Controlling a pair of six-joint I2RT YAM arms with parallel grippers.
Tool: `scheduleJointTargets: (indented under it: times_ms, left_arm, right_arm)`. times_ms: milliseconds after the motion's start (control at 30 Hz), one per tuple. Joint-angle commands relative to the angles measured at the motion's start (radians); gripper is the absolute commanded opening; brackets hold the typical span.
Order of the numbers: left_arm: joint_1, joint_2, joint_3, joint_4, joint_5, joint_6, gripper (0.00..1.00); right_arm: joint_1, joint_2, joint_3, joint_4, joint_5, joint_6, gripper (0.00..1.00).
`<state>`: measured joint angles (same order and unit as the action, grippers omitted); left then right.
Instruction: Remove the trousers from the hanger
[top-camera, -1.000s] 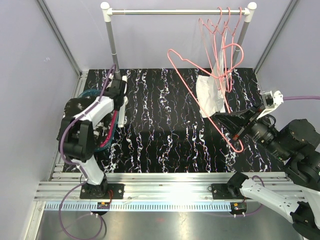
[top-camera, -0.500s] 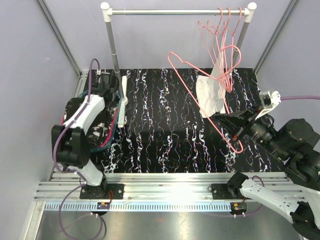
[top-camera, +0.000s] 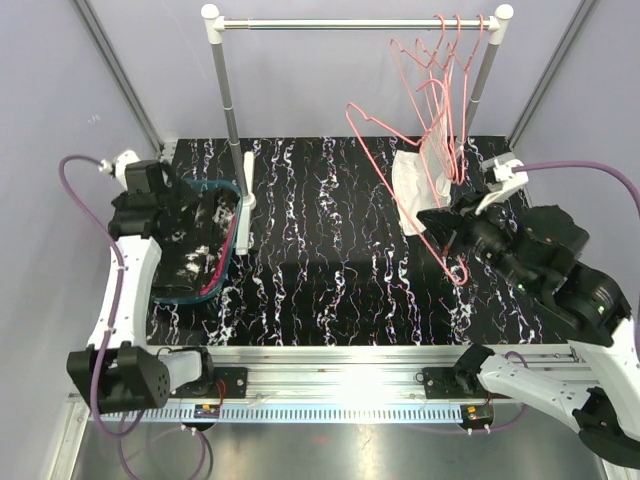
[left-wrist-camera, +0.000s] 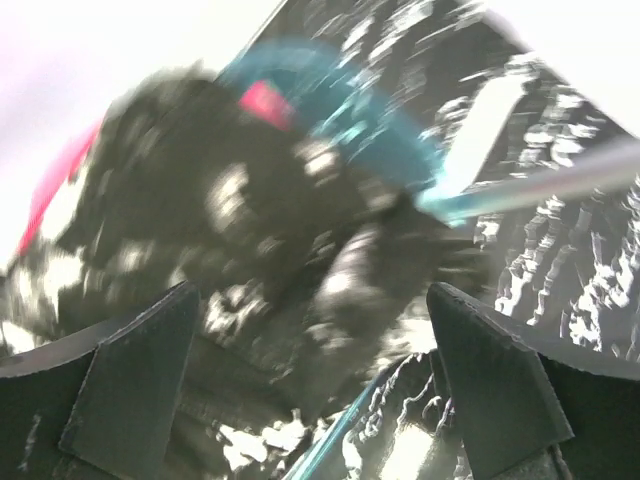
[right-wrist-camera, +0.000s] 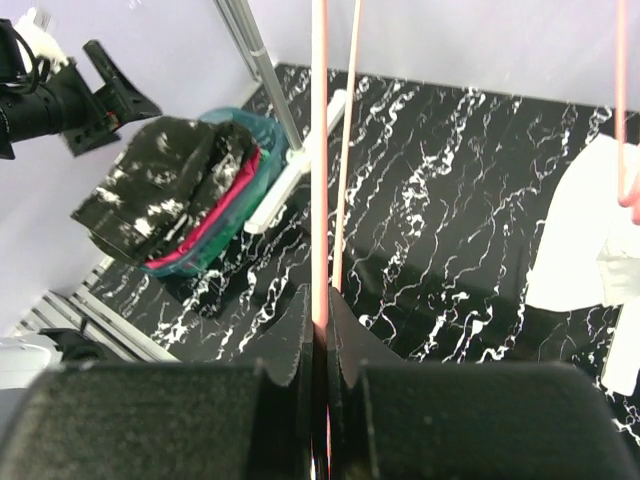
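Top external view: on the black, white-veined desk (top-camera: 330, 270), the trousers (top-camera: 192, 245) lie stacked in a teal basket at the left edge, soft speckled black over magenta. Left jaws stand wide open facing the stack; right jaws are clamped on a thin pink wire hanger (right-wrist-camera: 320, 150).

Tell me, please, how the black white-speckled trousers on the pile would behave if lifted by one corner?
The black cloth trousers with white speckles would probably hang limp, since their edges sag over the pile. They would likely unfold, as the layers lie loosely. Pushed, they might slide on the magenta pink trousers beneath.
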<state>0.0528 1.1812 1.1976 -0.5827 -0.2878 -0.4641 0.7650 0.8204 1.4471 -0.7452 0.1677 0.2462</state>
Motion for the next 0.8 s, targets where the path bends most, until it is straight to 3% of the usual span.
scheduleJointTargets:
  times_ms: [0,100,200,333,467,600,767]
  left_arm:
    - [0.068,0.055,-0.064,-0.135,0.038,-0.298,0.99]
    - [0.081,0.119,-0.128,-0.223,0.010,-0.418,0.99]
    - [0.091,0.184,-0.237,-0.103,0.125,-0.445,0.99]
    - [0.090,0.291,-0.375,-0.039,0.157,-0.481,0.99]
    - [0.091,0.333,-0.408,0.043,0.194,-0.430,0.99]
    - [0.093,0.266,-0.356,-0.020,0.190,-0.389,0.99]
    - [0.091,0.024,-0.227,-0.173,0.141,-0.355,0.99]
  right_arm:
    - [0.000,0.026,0.015,0.072,-0.002,-0.008,0.00]
    - [0.000,0.034,0.010,0.081,-0.004,-0.005,0.00]
    - [0.000,0.048,0.004,0.096,-0.002,-0.005,0.00]
    - [0.000,0.071,-0.011,0.107,-0.014,-0.007,0.00]
    - [0.000,0.105,-0.011,0.093,0.002,0.004,0.00]
    - [0.000,0.163,0.024,0.046,0.117,0.036,0.00]
    - [0.000,0.210,0.079,0.079,0.228,0.033,0.00]
